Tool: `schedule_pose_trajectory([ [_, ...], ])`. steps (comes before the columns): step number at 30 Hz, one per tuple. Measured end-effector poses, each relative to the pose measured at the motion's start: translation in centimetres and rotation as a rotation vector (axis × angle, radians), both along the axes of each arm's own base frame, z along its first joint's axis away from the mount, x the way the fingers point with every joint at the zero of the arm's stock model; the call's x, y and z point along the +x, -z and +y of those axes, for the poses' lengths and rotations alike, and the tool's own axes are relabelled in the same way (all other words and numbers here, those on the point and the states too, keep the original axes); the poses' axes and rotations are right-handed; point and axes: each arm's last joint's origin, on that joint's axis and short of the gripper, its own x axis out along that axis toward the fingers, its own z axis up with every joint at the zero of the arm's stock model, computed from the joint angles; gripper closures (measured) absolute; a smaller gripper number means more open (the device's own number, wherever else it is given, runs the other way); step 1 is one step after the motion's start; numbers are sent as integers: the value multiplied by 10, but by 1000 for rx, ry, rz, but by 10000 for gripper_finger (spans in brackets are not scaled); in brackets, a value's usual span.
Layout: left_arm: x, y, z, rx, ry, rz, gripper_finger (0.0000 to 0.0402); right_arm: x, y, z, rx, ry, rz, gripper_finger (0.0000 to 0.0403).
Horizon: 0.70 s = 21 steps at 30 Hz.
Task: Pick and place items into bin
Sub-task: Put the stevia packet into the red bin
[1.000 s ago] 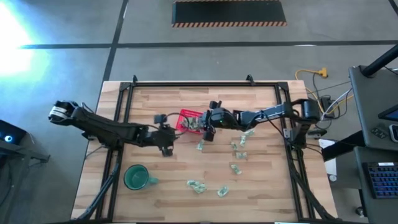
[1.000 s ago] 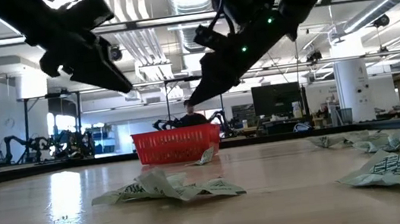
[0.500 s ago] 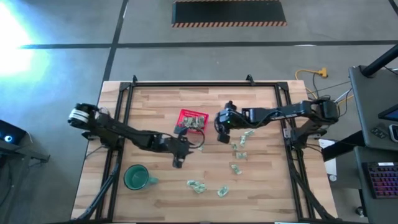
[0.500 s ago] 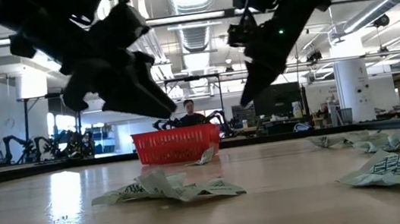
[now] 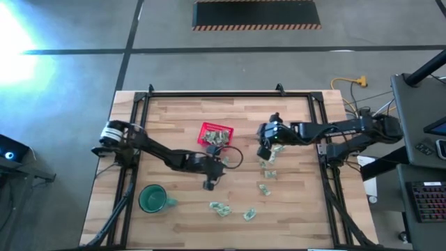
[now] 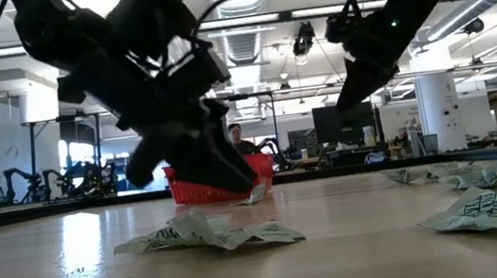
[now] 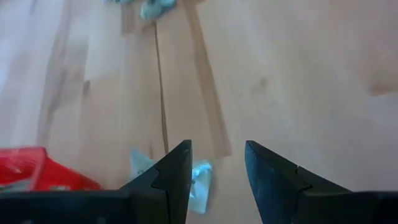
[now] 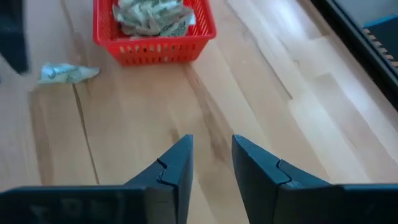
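The red basket stands mid-table with several green-and-white wrapped pieces inside. One loose piece lies on the wood just beside it. More pieces are scattered toward the right and near edges. My left gripper hovers open, low over the table on the basket's near side, with the loose piece beside one finger and nothing between the fingers. My right gripper hangs open and empty above the table to the basket's right.
A dark-green mug stands near the table's near left corner. Loose pieces lie close to the near edge. A black frame runs along the table's far and side edges. Bare wood lies on the basket's far side.
My left gripper has come down and moved toward the table's right and near edges, past the basket's near side, close over the loose piece. My right gripper has drawn away from the basket toward the table's right edge, staying about as high.
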Motion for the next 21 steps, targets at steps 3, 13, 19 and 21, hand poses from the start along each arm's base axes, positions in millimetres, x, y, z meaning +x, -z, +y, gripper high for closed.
schedule_pose_trajectory([
  [3, 3, 6, 4, -1, -13, 12, 269, -10, -3, 1, 7, 11, -26, 308],
  [13, 5, 6, 15, -32, -71, -18, 269, -22, -4, 2, 10, 22, -63, 318],
  [19, 3, 8, 21, -60, -112, -11, 269, -20, -3, 2, 7, 19, -69, 317],
  [21, 3, 9, 22, -63, -116, -8, 269, -20, -3, 2, 7, 19, -68, 315],
])
